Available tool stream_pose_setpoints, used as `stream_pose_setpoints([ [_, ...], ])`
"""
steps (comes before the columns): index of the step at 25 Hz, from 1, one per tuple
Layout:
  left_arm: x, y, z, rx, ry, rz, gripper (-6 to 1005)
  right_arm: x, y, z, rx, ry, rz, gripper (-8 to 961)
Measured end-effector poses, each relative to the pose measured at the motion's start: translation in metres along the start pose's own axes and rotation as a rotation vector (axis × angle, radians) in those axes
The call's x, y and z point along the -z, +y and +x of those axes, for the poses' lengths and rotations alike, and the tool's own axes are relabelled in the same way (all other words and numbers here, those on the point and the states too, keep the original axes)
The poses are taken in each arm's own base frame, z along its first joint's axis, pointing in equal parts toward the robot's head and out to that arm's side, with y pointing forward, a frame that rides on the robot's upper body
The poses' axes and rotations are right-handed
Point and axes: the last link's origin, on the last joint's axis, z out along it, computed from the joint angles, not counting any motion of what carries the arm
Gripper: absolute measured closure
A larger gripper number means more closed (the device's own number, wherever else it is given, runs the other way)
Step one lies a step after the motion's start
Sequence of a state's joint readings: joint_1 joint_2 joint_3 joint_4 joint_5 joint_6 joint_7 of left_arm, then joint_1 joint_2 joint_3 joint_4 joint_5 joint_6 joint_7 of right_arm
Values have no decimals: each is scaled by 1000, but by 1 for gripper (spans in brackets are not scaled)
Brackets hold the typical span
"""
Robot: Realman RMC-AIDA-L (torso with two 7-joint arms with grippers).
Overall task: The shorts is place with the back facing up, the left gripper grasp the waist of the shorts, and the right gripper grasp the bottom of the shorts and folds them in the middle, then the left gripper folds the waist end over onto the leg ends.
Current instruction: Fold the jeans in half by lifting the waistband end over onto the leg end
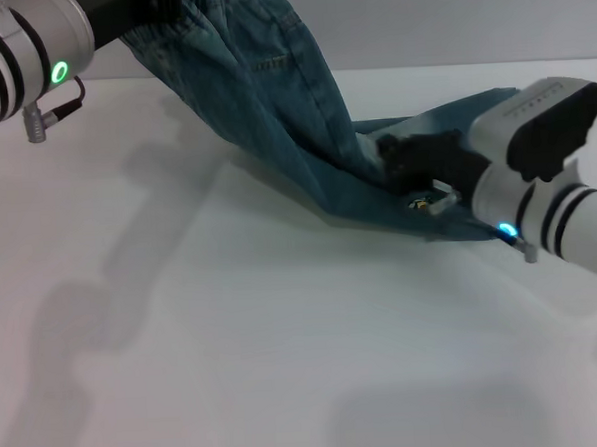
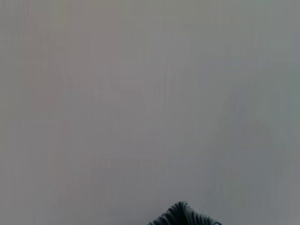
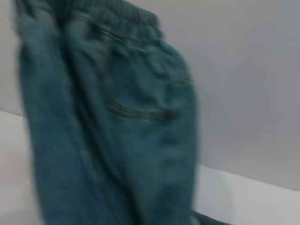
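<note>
Overhead, the shorts [image 1: 272,95] hang slanting above the white worktop [image 1: 236,367], waist [image 3: 126,16] lifted by the left pincer beyond view, grip untellable. The right pincer [image 1: 410,163] clamps their low leg ends [image 1: 418,202].

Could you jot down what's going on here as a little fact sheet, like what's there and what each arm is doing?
Item: denim shorts, back pockets showing
Waist: lifted high at the far left
Leg ends: low on the white table
Left gripper: out of view above the picture; its arm holds the waist end up
Right gripper: at the leg ends, near the table
Fabric: hangs in a slope between the two arms
</note>
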State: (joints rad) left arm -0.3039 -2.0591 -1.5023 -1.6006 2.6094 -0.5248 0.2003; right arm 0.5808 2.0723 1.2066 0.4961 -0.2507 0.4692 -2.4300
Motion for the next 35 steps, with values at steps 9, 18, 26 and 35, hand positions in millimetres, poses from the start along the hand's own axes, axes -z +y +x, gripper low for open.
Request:
stream_pose_setpoints([
  [9,8,1,4,-16,16,0,948,18,-21,23,-61,33,92,954],
  [18,9,15,5,-43,21,-40,948,13,-15,-1,-88,-52,87,953],
  [26,10,40,10,-45,59,-106,949,3,1,-8,-81,-54,39,954],
  [35,20,77,31,-81,149,-209,948,-10,25,-7,-68,-1,-26,953],
])
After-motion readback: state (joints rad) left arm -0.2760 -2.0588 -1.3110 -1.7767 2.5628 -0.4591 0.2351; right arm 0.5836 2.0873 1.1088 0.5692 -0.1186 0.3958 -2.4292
